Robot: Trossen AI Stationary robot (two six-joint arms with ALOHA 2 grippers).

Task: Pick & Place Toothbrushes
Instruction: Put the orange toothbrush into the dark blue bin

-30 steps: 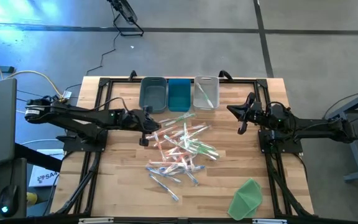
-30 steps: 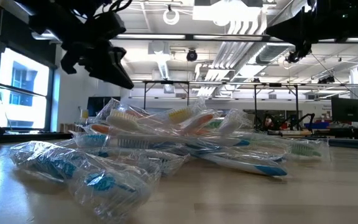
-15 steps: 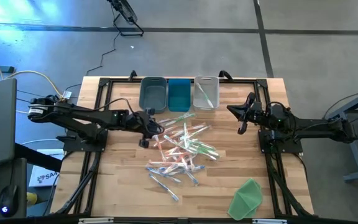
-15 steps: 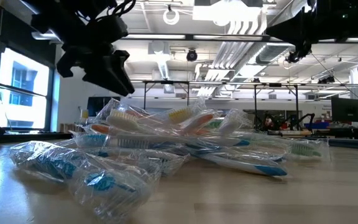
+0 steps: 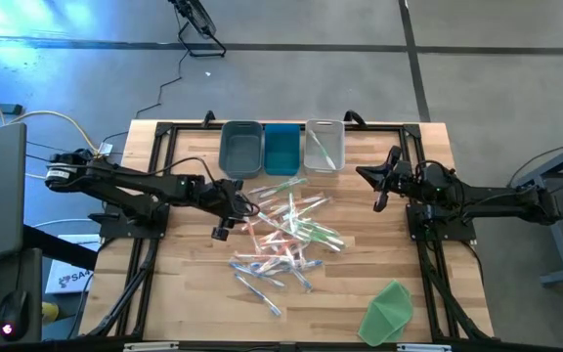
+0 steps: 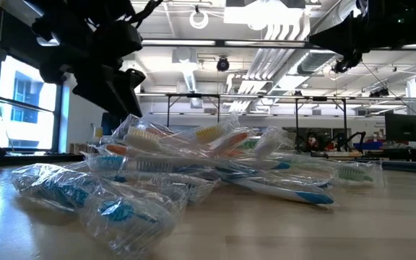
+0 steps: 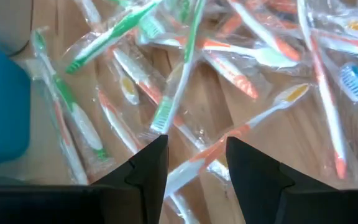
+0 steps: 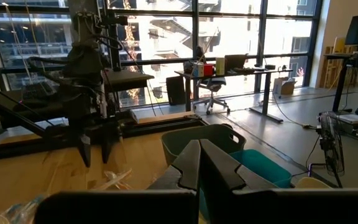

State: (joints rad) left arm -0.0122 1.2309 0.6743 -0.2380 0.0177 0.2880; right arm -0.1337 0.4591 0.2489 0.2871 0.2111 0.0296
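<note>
We found the toothbrushes (image 5: pixel 283 230) lying in a loose heap at the middle of the high view, most of them in clear crinkled wrappers, with pink-orange, green and light blue handles crossing one another. In the low view the same heap (image 6: pixel 193 170) filled the centre of the frame, resting on the wooden counter (image 5: pixel 194 293).

The left end effector (image 5: pixel 231 217) stood at the left edge of the heap in the high view. Its wrist picture showed its two dark fingers (image 7: pixel 148 168) parted, with nothing between them, directly over an orange-handled brush (image 7: pixel 241 127) and a green one (image 7: pixel 179 81). We could not tell from the low view whether the fingers touched the wrappers; there it appeared in the upper left, just above the pile (image 6: pixel 103 76).

The right end effector (image 5: pixel 377 186) waited right of centre in the high view, well apart from the heap, its fingers (image 8: pixel 191 165) pressed together and empty.

Along the upper edge of the counter we saw three bins side by side: a grey bin (image 5: pixel 240 149), a teal bin (image 5: pixel 281 149) and a clear bin (image 5: pixel 324 147). A folded green sheet (image 5: pixel 387 311) lay in the lower right of the high view.
</note>
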